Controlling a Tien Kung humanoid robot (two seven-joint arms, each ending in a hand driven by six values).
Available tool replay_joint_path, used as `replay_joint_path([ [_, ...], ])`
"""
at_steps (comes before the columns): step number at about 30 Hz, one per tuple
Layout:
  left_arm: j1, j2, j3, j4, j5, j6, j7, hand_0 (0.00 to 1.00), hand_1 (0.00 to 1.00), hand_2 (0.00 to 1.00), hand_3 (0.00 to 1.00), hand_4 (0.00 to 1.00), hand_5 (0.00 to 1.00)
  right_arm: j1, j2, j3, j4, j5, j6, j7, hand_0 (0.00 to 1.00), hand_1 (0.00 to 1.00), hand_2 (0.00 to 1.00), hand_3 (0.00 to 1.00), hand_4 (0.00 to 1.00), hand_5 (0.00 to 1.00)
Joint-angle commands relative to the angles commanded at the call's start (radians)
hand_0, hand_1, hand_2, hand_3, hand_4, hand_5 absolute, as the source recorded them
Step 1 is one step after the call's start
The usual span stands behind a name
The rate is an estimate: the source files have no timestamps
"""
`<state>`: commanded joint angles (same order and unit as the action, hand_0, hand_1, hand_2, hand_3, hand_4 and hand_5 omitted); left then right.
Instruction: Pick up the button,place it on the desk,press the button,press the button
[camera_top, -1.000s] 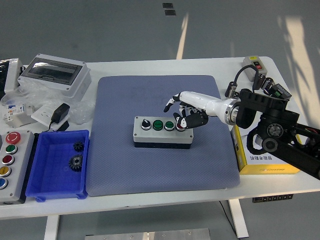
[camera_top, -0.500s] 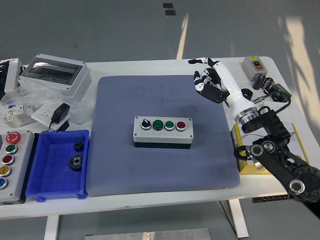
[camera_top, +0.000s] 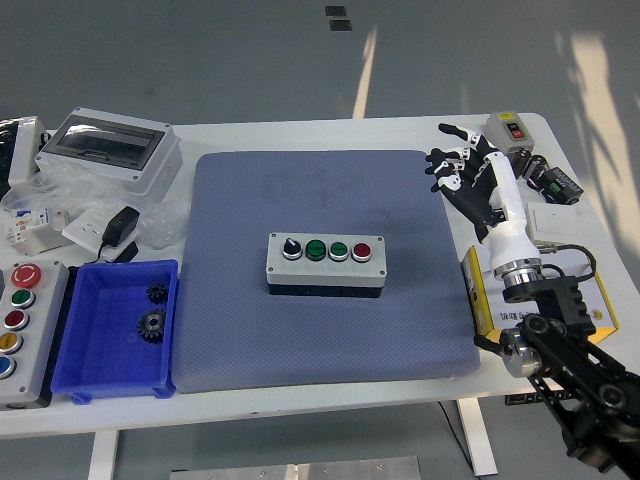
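At the far left edge of the frame a panel of coloured push buttons (camera_top: 17, 318) lies on the white surface (camera_top: 300, 133), with a blue bin (camera_top: 118, 328) just beside it holding two dark gears (camera_top: 153, 323). Above these, in the upper left, sit a grey enclosure with a clear lid (camera_top: 108, 148) and a black adapter (camera_top: 122, 225). A blue-grey mat (camera_top: 320, 265) covers the middle of the surface. At the mat's centre lies the button box (camera_top: 325, 262), a grey case with a black knob, two green buttons and one red button in a row on top. Well apart from it, in the upper right of the frame over the mat's right corner, the right robot hand (camera_top: 468, 175) is raised with its fingers (camera_top: 445, 157) spread, grasping nothing. Below that hand, a yellow box (camera_top: 482, 297) rests at the mat's right edge, under the arm. A small grey switch box (camera_top: 512, 128) sits near the upper right corner.
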<state>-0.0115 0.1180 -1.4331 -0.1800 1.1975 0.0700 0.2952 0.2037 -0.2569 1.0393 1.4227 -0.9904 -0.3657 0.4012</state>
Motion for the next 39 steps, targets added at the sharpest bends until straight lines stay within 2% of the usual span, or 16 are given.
replay_joint_path([
  [2, -0.001, 0.000, 0.000, 0.000, 0.002, 0.000, 0.000, 0.625, 0.574, 0.539, 0.604, 0.624, 0.192, -0.002, -0.001, -0.007, -0.002, 0.006, 0.002, 0.006, 0.721, 0.760, 0.757, 0.734, 0.711, 0.415],
  [3, -0.002, 0.000, -0.001, 0.000, 0.003, -0.001, 0.001, 0.625, 0.575, 0.539, 0.605, 0.626, 0.193, -0.002, -0.001, -0.011, -0.003, 0.006, 0.002, 0.007, 0.809, 0.814, 0.820, 0.823, 0.816, 0.579],
  [8, -0.003, 0.001, -0.003, 0.000, 0.007, -0.001, 0.000, 0.625, 0.575, 0.539, 0.605, 0.626, 0.193, -0.003, -0.001, -0.022, -0.007, 0.007, -0.001, 0.013, 0.809, 0.814, 0.820, 0.823, 0.816, 0.579],
  [9, -0.003, 0.001, -0.003, 0.000, 0.007, -0.001, 0.000, 0.625, 0.574, 0.540, 0.606, 0.624, 0.192, -0.003, -0.001, -0.022, -0.008, 0.005, -0.003, 0.013, 0.829, 0.821, 0.824, 0.816, 0.878, 0.715],
  [14, -0.001, 0.002, -0.004, 0.000, 0.008, 0.000, 0.001, 0.625, 0.574, 0.540, 0.606, 0.624, 0.192, -0.006, 0.000, -0.018, -0.009, -0.003, -0.009, 0.014, 0.829, 0.821, 0.824, 0.816, 0.878, 0.715],
  [15, -0.001, 0.002, -0.004, 0.000, 0.008, 0.000, 0.001, 0.626, 0.575, 0.541, 0.607, 0.624, 0.194, -0.007, 0.001, -0.018, -0.010, -0.003, -0.010, 0.014, 0.831, 0.817, 0.822, 0.813, 0.895, 0.749],
  [20, 0.000, 0.001, -0.006, 0.000, 0.010, -0.001, 0.001, 0.626, 0.575, 0.541, 0.607, 0.624, 0.194, -0.010, 0.004, -0.015, -0.010, -0.003, -0.011, 0.018, 0.831, 0.817, 0.822, 0.813, 0.895, 0.749],
  [21, 0.000, 0.001, -0.006, 0.000, 0.010, -0.001, 0.001, 0.626, 0.575, 0.543, 0.608, 0.624, 0.193, -0.010, 0.004, -0.014, -0.010, -0.003, -0.011, 0.018, 0.831, 0.816, 0.821, 0.808, 0.901, 0.773],
  [39, 0.002, 0.003, 0.001, 0.000, 0.001, 0.000, 0.002, 0.627, 0.579, 0.544, 0.609, 0.635, 0.205, -0.005, -0.001, -0.002, -0.002, -0.004, -0.011, 0.025, 0.827, 0.815, 0.815, 0.799, 0.915, 0.771],
])
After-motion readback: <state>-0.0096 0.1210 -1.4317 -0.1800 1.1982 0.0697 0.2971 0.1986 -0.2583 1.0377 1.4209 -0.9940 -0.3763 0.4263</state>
